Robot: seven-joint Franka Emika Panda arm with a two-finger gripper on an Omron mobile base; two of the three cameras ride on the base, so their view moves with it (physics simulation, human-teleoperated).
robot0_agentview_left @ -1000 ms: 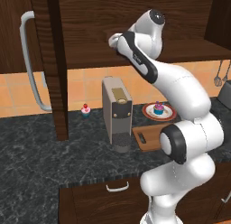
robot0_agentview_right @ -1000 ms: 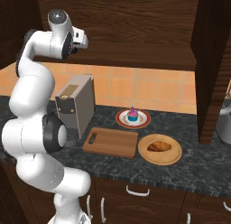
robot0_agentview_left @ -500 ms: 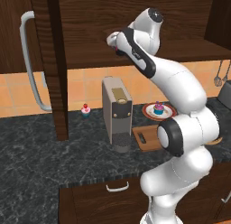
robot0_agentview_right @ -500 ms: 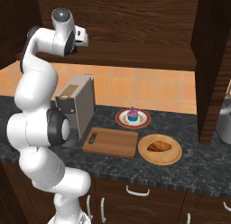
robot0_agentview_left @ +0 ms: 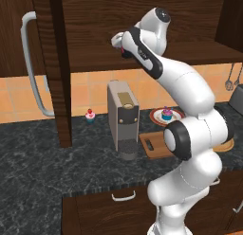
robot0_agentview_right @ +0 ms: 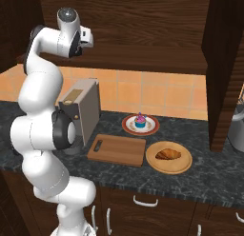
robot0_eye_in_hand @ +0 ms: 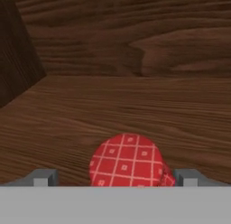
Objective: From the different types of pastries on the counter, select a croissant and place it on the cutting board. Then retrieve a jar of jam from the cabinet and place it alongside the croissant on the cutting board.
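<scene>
A grey coffee machine (robot0_agentview_left: 123,119) stands upright on the dark marbled counter (robot0_agentview_left: 42,158), toward its back edge by the orange tiled wall (robot0_agentview_right: 157,94); a small dark cup area shows at its foot. Left of it, near the back edge, sits a small pink-frosted cupcake (robot0_agentview_left: 89,116) with a red cherry on top. To the machine's right a red-rimmed plate (robot0_agentview_right: 139,125) carries a blue-cased cupcake (robot0_agentview_right: 140,120) with purple frosting. A grey curved door handle (robot0_agentview_left: 31,63) runs down the open dark wood door at the left. At the counter's right end a metal pot (robot0_agentview_right: 237,130) stands, with utensils (robot0_agentview_left: 232,78) hanging above. White drawer handles (robot0_agentview_right: 145,202) line the front below.
</scene>
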